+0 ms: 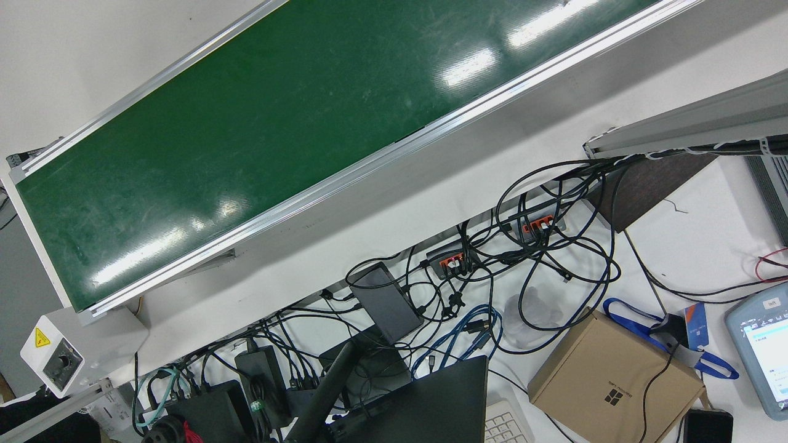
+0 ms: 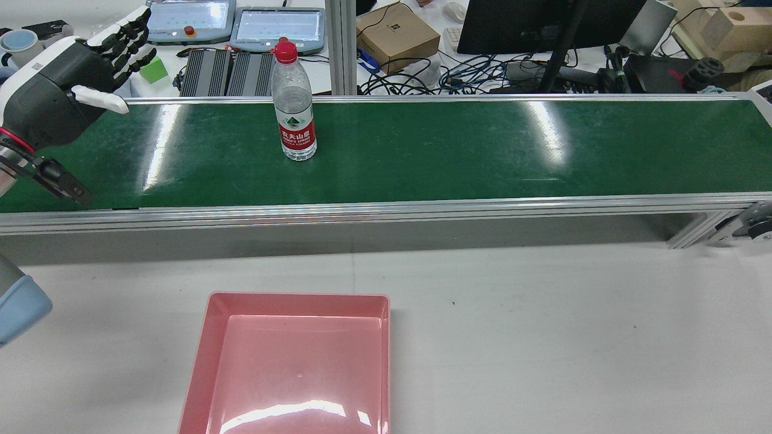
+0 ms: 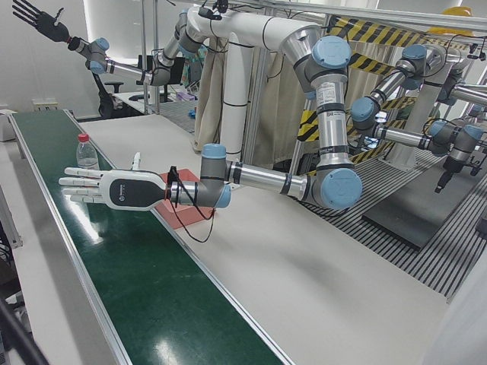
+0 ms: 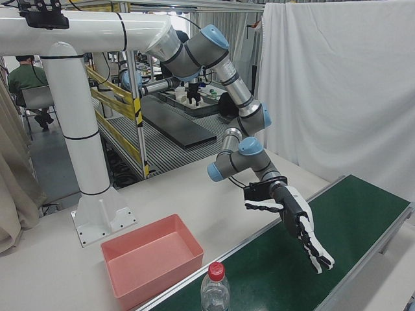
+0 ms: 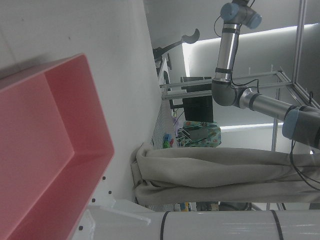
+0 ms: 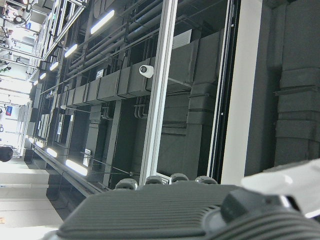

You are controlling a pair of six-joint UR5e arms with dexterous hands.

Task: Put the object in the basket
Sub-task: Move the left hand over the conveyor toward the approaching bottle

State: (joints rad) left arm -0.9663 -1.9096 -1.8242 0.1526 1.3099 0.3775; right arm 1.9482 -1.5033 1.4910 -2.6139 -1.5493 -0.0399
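A clear water bottle with a red cap and a red label stands upright on the green conveyor belt. It also shows in the left-front view and the right-front view. My left hand is open and empty, fingers stretched flat, hovering over the belt's left end, apart from the bottle; it also shows in the left-front view and the right-front view. The empty pink basket sits on the white table before the belt. My right hand is raised high, fingers spread, holding nothing.
Behind the belt lie teach pendants, a cardboard box, a monitor and tangled cables. The belt has raised aluminium rails. The left hand view shows the basket's rim and white table.
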